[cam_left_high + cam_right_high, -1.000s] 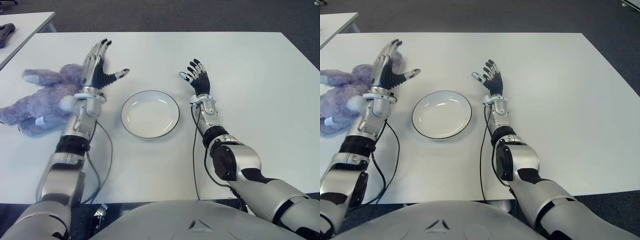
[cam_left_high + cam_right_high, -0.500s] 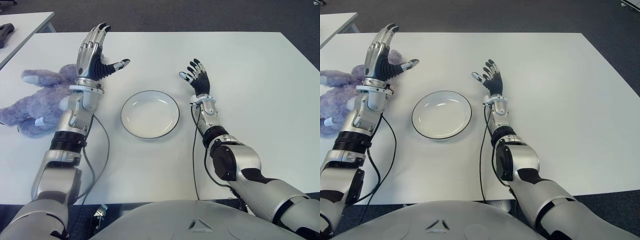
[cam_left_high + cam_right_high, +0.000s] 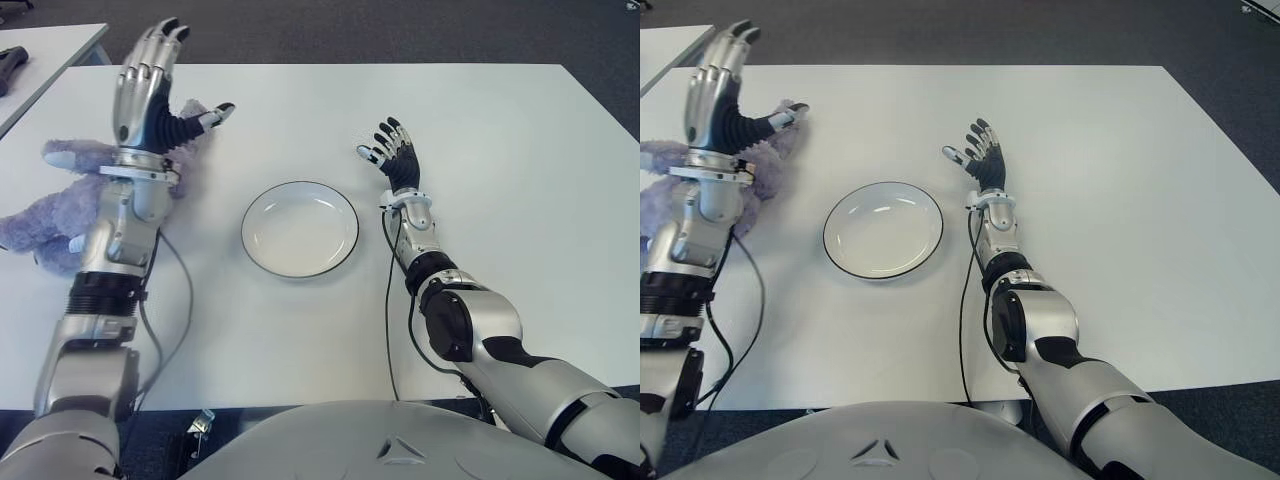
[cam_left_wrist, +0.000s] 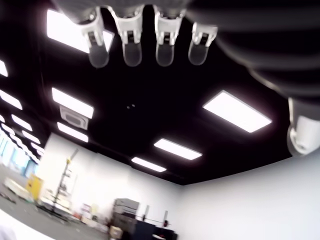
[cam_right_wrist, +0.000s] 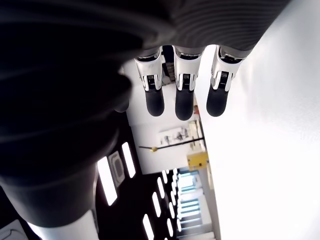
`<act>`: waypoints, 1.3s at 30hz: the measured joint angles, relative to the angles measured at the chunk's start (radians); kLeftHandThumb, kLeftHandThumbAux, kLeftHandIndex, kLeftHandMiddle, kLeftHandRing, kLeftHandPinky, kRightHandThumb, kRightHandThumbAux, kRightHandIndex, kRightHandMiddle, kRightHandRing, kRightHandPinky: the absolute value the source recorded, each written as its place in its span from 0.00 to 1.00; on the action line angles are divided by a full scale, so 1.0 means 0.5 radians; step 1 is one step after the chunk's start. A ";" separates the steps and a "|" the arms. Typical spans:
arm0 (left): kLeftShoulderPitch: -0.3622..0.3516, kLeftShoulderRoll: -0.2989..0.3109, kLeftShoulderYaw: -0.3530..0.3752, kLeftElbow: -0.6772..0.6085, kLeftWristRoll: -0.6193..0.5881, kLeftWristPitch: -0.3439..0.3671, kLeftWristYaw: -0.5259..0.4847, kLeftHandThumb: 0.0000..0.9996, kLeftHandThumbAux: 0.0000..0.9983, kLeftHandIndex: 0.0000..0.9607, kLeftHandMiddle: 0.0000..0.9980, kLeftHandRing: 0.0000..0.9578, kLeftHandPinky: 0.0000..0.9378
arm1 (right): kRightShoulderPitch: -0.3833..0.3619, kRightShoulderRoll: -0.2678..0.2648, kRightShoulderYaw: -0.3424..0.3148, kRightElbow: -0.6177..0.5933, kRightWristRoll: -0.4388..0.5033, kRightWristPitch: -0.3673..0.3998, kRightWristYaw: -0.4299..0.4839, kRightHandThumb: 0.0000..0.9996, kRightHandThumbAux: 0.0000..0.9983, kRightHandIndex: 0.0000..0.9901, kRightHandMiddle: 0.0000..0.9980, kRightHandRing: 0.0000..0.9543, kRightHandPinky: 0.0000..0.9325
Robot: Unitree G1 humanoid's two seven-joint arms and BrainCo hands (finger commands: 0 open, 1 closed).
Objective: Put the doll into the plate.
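Doll [image 3: 62, 205]: soft purple plush, shaggy fur, paler limb ends, lying flat on the white table [image 3: 500, 150] at the robot's far left; a small white sewn tag on its lower side, no writing readable; the left forearm crosses in front of its right part and hides it; well apart from the plate, not in either hand.

Plate [image 3: 300, 228]: round, shallow, glossy white with a thin dark rim line; bare inside; sits on the table between the two arms, nearer the robot than both hands.

Left hand [image 3: 150, 85]: silver metal finger shells, black rubbery palm and joints; raised above the doll's upper end, palm upright, four fingers straight and close side by side, thumb stuck out toward the plate side; grasps nothing; its wrist view shows four dark fingertips in a row against ceiling lights, thumb tip off to one side.

Right hand [image 3: 392, 155]: black with dark fingertips, fingers fanned apart and lifted, empty; shows just right of the plate, beyond its rim; contact with the table cannot be told; its wrist view shows three extended fingers, nothing between them.

Thin black cables run along both forearms over the table top; tabletop matte, smooth, white; second white table [image 3: 45, 50] at far left with a dark object [image 3: 10, 65] on it, kind unclear; dark carpet floor [image 3: 400, 30] beyond.
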 measured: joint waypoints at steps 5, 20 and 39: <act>0.053 0.051 0.015 -0.122 0.066 0.114 -0.007 0.13 0.38 0.00 0.05 0.06 0.00 | 0.000 0.000 -0.002 0.000 0.000 0.000 0.012 0.00 0.85 0.08 0.11 0.11 0.14; 0.197 0.102 0.015 -0.503 0.135 0.373 -0.280 0.18 0.38 0.00 0.03 0.04 0.00 | 0.000 0.000 -0.002 0.000 -0.001 0.002 0.017 0.00 0.86 0.08 0.11 0.11 0.14; 0.469 0.171 0.078 -1.145 0.206 0.599 -0.759 0.21 0.42 0.00 0.02 0.00 0.00 | 0.000 0.000 -0.002 0.000 0.000 0.003 0.028 0.00 0.85 0.08 0.11 0.11 0.14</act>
